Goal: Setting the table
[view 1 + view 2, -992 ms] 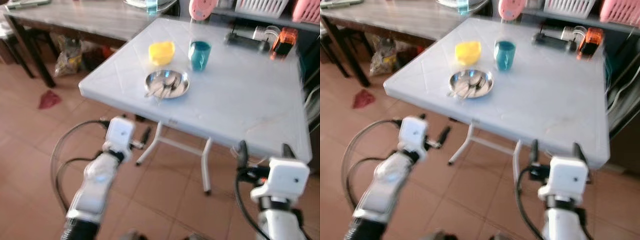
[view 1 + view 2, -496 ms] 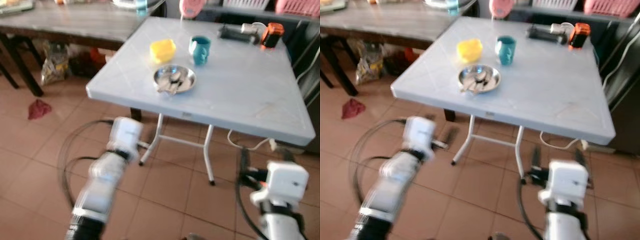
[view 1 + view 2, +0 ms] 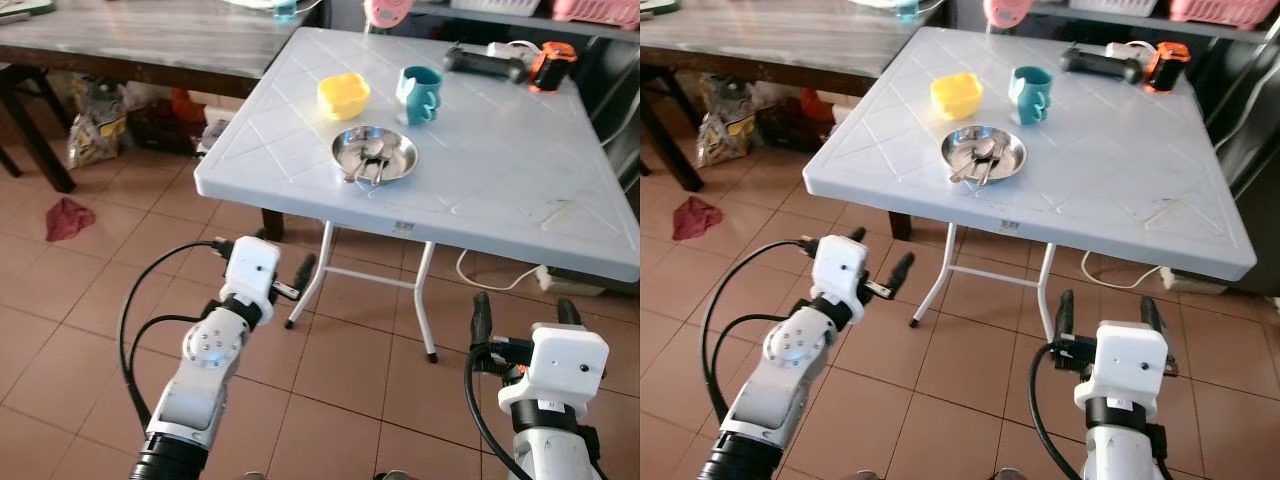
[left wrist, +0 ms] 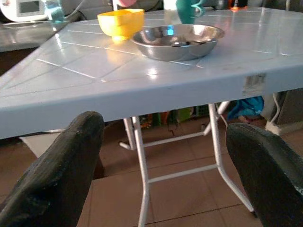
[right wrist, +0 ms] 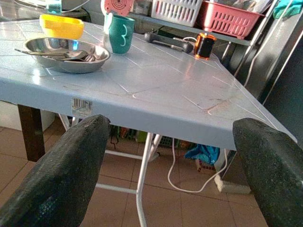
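— We see a long grey wooden table beside the white one, with a crumpled plastic bag under it.

— And we spot a red rag on the brown floor tiles, plus a pink slotted basket behind.

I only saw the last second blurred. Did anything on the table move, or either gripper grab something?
Only the camera and both grippers shifted; the picture sharpened. The steel bowl with cutlery, yellow bowl and teal mug sit as before on the table. The left gripper and right gripper stay open, empty, in front of the table edge.
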Motion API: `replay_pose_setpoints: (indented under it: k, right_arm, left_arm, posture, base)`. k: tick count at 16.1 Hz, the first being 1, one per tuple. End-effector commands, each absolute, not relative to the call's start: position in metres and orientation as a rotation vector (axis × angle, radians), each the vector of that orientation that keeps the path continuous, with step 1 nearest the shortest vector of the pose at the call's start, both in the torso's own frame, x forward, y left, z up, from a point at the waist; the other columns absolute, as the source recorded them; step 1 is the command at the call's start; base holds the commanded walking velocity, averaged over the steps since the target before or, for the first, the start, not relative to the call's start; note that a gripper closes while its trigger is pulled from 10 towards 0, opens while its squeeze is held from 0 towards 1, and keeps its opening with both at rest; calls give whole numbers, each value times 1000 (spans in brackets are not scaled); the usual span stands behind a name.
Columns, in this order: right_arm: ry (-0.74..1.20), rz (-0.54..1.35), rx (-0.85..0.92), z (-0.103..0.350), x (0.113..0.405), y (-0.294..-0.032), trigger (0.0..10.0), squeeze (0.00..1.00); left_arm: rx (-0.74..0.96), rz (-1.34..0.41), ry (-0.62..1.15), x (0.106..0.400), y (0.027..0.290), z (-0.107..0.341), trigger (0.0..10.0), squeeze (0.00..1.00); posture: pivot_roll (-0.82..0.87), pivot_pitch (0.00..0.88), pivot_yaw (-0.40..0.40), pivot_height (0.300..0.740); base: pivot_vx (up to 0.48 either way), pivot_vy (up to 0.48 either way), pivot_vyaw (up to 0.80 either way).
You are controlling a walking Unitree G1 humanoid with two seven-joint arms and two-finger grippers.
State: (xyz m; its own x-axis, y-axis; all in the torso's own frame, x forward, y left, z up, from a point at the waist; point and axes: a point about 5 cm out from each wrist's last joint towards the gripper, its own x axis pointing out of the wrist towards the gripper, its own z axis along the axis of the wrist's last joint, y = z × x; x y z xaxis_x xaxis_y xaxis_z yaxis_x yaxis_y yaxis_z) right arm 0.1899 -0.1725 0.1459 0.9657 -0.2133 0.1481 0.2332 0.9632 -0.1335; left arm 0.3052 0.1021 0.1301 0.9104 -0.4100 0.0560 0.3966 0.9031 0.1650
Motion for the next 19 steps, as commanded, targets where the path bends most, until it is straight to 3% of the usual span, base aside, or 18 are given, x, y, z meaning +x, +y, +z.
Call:
replay_pose_setpoints:
  k: [1,4,7,19]
  right_arm:
    - [-130,-227,-166,146,190,-175,10000,0]
    - [-138,-208,-179,148,191,-174,10000,0]
    - [-133,-195,-187,148,191,-175,10000,0]
    - [-136,-185,-203,147,190,-172,10000,0]
  left_arm:
    - [139,-413,-122,304,100,137,10000,0]
    - [125,-405,-138,305,100,140,10000,0]
    - [125,-414,-141,305,98,140,10000,0]
    - [123,-445,-133,303,93,138,10000,0]
  posture:
    - [18,153,-17,714]
    - [19,143,-26,714]
    - [16,138,-31,714]
    - [5,144,-26,714]
  base:
    - [0,0,0]
    - [0,0,0]
    - [84,0,-621]
    - [378,0,0]
